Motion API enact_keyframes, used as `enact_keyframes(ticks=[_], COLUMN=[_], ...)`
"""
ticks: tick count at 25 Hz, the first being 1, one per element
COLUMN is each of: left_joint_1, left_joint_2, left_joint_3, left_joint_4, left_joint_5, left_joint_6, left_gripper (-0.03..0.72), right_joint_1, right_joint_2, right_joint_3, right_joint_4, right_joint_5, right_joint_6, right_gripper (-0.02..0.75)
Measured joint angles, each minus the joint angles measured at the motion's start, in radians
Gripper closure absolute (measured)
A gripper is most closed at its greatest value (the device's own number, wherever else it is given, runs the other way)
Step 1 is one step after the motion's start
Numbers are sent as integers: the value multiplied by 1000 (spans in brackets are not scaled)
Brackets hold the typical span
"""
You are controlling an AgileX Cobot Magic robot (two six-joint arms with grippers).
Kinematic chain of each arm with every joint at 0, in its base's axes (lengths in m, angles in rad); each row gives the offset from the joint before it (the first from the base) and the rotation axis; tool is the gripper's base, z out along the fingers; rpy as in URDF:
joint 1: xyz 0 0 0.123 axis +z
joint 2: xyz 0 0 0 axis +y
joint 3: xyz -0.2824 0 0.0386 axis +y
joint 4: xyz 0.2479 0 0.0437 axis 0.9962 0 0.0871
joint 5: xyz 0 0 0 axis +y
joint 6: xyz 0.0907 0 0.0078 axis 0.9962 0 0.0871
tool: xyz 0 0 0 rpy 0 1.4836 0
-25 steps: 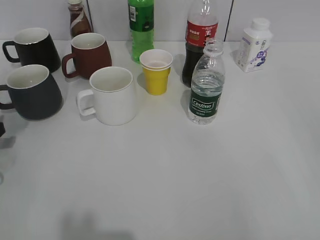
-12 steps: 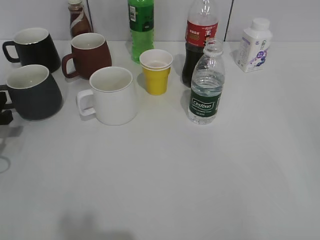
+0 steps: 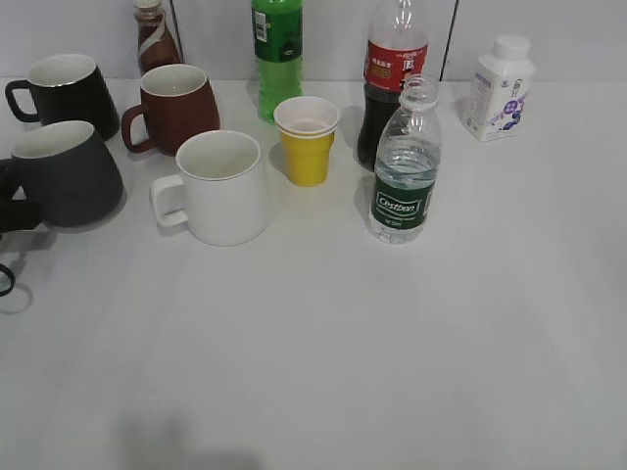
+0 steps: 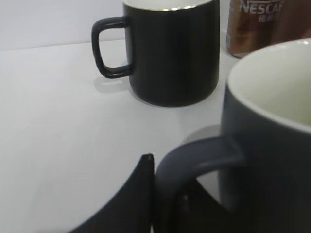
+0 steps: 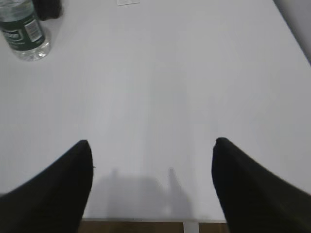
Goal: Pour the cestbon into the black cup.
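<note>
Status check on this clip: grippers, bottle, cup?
Left gripper on black cup handle, cup tilted. Right gripper open, empty. Cestbon upright, uncapped, untouched.

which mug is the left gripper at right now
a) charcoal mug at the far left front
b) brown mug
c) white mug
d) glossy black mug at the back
a) In the left wrist view the left gripper closes around the handle of the charcoal mug, and the exterior view shows that mug tilted at the table's left edge; the other mugs stand untouched.
</note>
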Motion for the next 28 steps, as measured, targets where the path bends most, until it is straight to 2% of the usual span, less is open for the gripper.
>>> enact_keyframes(ticks=[3, 7, 11, 14, 16, 20, 23, 25, 28], left_joint_1=[2, 3, 3, 3, 3, 3, 3, 3, 3], left_joint_2=[-11, -66, -143, -193, -223, -265, -285, -296, -309], left_joint_3=[-2, -2, -2, -2, -2, -2, -2, -2, -2], left_joint_4=[5, 27, 65, 91, 98, 115, 151, 166, 174], left_joint_5=[12, 37, 38, 44, 64, 100, 106, 108, 109], left_joint_6=[4, 6, 6, 6, 6, 5, 5, 5, 5], left_gripper=[647, 652, 652, 652, 652, 652, 652, 652, 652], right_joint_1=[0, 0, 0, 1, 16, 144, 322, 423, 519], right_joint_2=[51, 181, 353, 482, 542, 650, 721, 799, 968], right_joint_3=[-13, -28, -28, -12, 7, 51, 92, 120, 152], right_joint_4=[31, 120, 303, 485, 559, 589, 572, 559, 551], right_joint_5=[-36, -338, -640, -852, -962, -1151, -1326, -1394, -1446], right_joint_6=[-50, -196, -359, -486, -536, -556, -533, -517, -503], right_gripper=[183, 221, 239, 257, 264, 267, 268, 268, 267])
